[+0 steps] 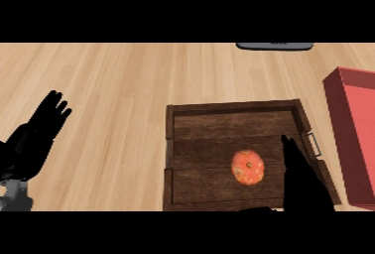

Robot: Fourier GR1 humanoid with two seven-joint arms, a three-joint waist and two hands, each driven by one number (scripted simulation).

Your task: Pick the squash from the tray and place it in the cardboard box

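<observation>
One orange squash (pixel 247 167) lies inside the dark wooden tray (pixel 219 119), toward its right half and nearer the near wall than the far one. The right hand (pixel 302 178) stands just right of it over the tray, fingers straight and pressed together, pointing far, apart from the squash. To the right of the tray sits one red box (pixel 350 129), cut by the edge. The left hand (pixel 40 131) rests at the near left, fingers spread and straight. All lie on a light wooden counter (pixel 117 84); a dark grey object (pixel 275 45) shows at the far edge.
</observation>
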